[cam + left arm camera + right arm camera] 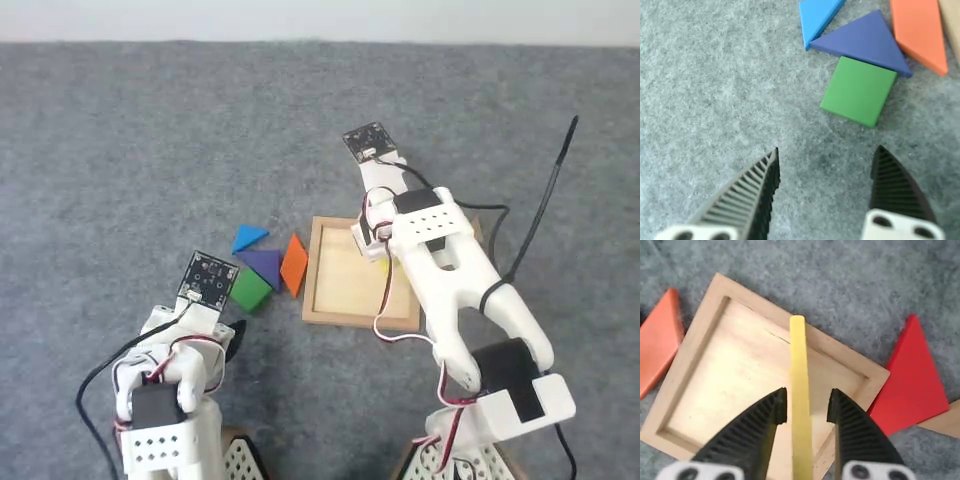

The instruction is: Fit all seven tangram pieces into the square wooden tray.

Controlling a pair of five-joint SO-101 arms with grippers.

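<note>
R pincer [807, 392] pinches yellow piece [799, 365] edge-on over wooden tray [700, 335]; L pincer [828, 149] spread nr green square [858, 90].

Bare carpet [715, 75] between the spread fingers of the left gripper [828, 149] and the green square [858, 91] is free, purple triangle [865, 42] touching its far edge, orange parallelogram [918, 32] just beside the tray [700, 335], tray floor bare under the yellow piece [798, 350] clamped in the right gripper [807, 391].

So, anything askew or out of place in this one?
The yellow piece stands on edge in the right gripper over the wooden tray, rather than lying flat. The red piece lies flat beside the tray. Nothing looks damaged.
</note>
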